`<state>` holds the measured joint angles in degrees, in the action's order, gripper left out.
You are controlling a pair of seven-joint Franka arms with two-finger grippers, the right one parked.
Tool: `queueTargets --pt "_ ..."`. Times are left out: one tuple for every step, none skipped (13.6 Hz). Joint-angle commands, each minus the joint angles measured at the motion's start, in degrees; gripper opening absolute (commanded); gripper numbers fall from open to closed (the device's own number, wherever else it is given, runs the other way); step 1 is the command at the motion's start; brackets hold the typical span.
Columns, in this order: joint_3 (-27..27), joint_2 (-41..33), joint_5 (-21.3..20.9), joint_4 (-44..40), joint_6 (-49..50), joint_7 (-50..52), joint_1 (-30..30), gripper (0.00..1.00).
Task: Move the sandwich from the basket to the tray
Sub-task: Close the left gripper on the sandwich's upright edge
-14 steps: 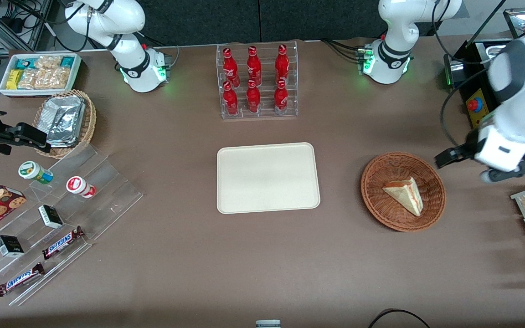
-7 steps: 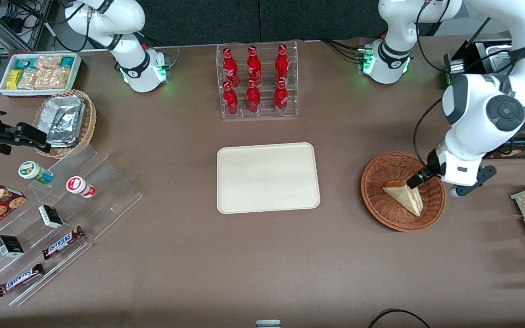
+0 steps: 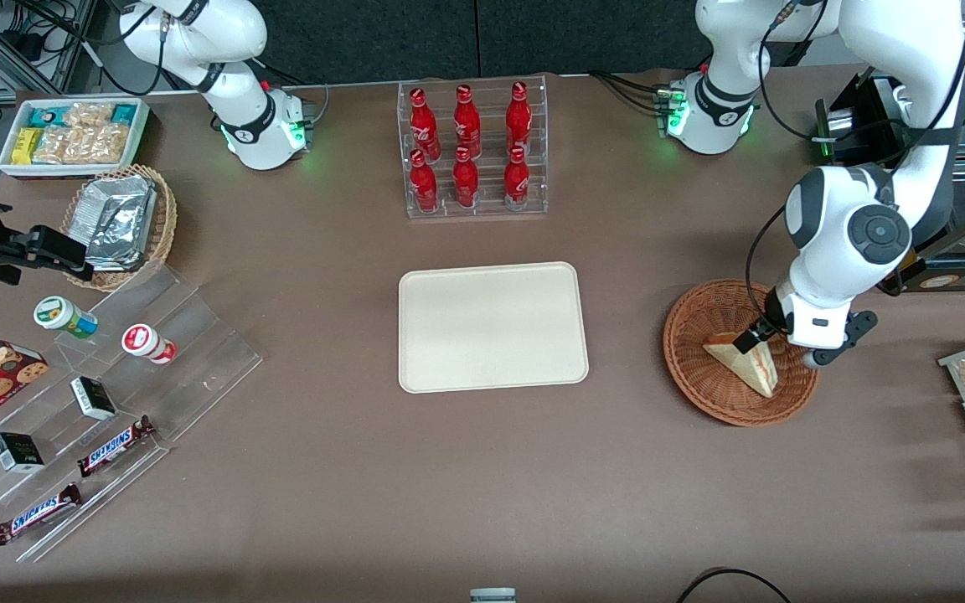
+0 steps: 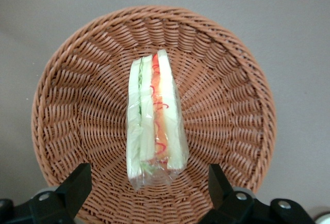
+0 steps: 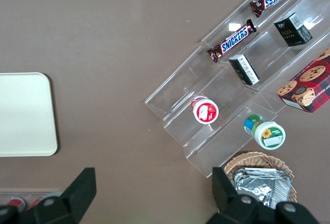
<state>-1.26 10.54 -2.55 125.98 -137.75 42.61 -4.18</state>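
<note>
Gripper [image 3: 763, 342] of the working left arm: poised low over the basket [image 3: 700, 368], at about 1 o'clock of the sandwich [image 3: 746, 362] in the front view. In the left wrist view the gripper [image 4: 147, 182] has its two black fingers [image 4: 77, 180] spread wide apart. One stands on each side of the sandwich [image 4: 154, 121], and neither touches it.

Items in order across the front view, starting from the parked arm's end of the table:

- **White bin [image 3: 72, 134]:** holds snack packets, at roughly 10 o'clock of the tray [image 3: 491, 327].
- **Tan wicker basket [image 3: 118, 226]:** filled with silver foil packets, just nearer the front camera than the bin.
- **Clear stepped stand [image 3: 198, 368]:** at about 8 o'clock of the tray, carrying two small cups, small dark boxes and two Snickers bars [image 3: 114, 444].
- **Clear rack [image 3: 474, 151]:** six red bottles standing upright, at 12 o'clock of the tray.
- **Tray:** cream, rectangular, lying flat at the centre of the table with nothing on it.
- **Basket:** reddish-brown wicker, at 3 o'clock of the tray and well apart from it.

The sandwich lies inside the basket [image 4: 232, 105], a wrapped wedge resting on the woven floor with its red-orange filling stripe facing upward. Its pointed end is turned toward the tray.
</note>
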Motion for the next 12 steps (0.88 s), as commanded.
queueTargets --pt "0.11 1.5 -1.23 0.41 -2.69 1.43 -0.04 1.0" --pt "0.11 2.11 -1.23 0.5 -3.74 1.43 -0.12 1.0" --pt "0.11 2.99 -1.23 0.58 -4.71 1.43 -0.04 1.0" --pt "0.11 3.87 -1.23 0.58 -5.24 1.43 -0.04 1.0" --pt "0.11 4.31 -1.23 0.58 -6.03 1.43 -0.04 0.99" --pt "0.11 4.84 -1.23 0.58 -6.12 1.43 -0.12 0.88" --pt "0.11 5.02 -1.23 0.5 -6.12 1.43 -0.04 0.55" --pt "0.11 5.02 -1.23 0.41 -6.12 1.43 -0.04 0.13" --pt "0.11 5.02 -1.23 0.32 -6.04 1.25 -0.04 0.0" --pt "0.2 4.93 -1.23 0.15 -5.95 1.25 -0.04 0.0" --pt "0.2 4.67 -1.23 0.06 -5.6 1.08 -0.04 0.0" --pt "0.29 4.06 -1.23 -0.03 -4.9 0.9 -0.04 0.0"
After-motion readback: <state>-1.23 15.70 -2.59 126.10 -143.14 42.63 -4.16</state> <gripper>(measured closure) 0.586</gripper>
